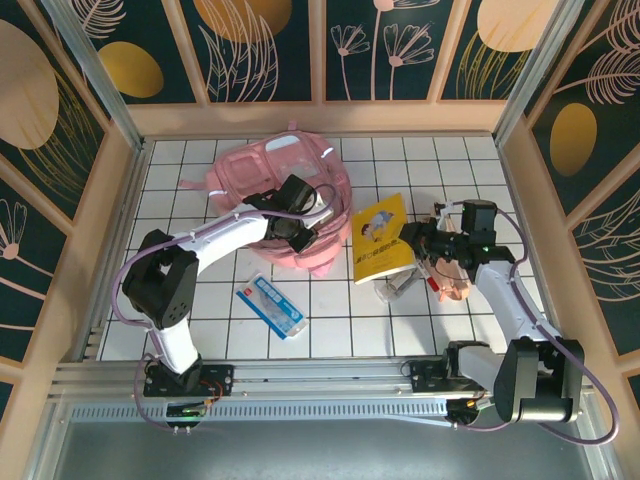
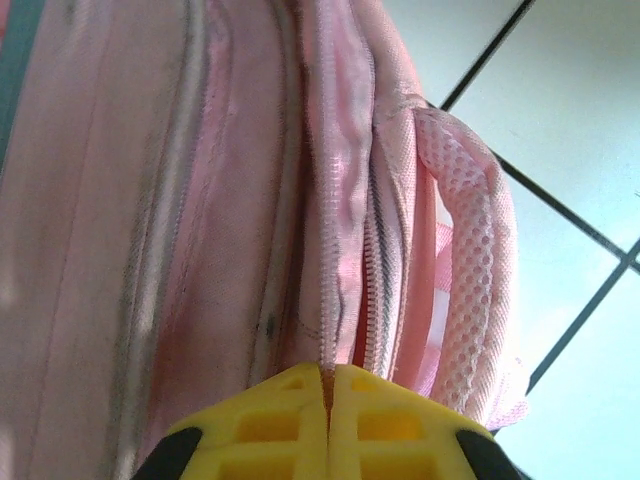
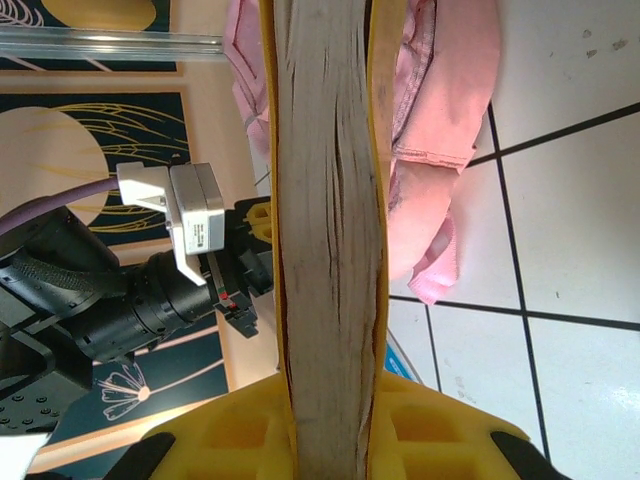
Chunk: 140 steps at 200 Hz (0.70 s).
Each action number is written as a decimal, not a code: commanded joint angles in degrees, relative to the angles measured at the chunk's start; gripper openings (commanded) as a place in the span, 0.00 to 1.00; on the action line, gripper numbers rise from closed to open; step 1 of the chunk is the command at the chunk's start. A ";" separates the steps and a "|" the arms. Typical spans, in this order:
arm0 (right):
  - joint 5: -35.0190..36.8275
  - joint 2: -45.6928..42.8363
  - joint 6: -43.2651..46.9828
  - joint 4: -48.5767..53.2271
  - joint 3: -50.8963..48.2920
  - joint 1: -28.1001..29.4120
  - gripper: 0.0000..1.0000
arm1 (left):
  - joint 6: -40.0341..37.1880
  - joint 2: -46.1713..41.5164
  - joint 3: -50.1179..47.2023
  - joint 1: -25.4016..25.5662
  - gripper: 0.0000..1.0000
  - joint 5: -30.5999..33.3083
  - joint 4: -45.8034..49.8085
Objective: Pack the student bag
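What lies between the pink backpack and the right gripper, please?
The yellow book, held in the right gripper, its far edge toward the backpack; top view.

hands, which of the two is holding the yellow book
The right hand: it is clamped on the yellow book by its page edge. The left hand is shut at the zip of the pink student bag, with no book.

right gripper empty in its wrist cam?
No, the right gripper is clamped on the yellow book, seen edge-on.
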State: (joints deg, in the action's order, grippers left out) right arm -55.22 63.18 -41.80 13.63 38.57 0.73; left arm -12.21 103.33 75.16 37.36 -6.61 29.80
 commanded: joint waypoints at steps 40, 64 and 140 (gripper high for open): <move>-3.62 -0.80 2.09 -0.27 1.51 -0.20 0.00 | -1.76 -2.00 3.85 -0.63 0.00 -1.66 3.21; -5.87 -0.12 2.34 -0.49 1.49 0.89 0.00 | -0.47 -2.83 8.19 -0.62 0.00 1.28 5.38; -9.83 3.63 -5.32 -11.79 -0.10 7.92 0.00 | -4.76 -9.14 20.75 -0.62 0.00 18.42 1.85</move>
State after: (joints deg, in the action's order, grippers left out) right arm -60.84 67.66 -41.17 13.17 38.52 7.88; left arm -14.06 98.76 91.61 37.01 3.84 35.77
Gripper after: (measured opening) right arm 0.150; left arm 0.049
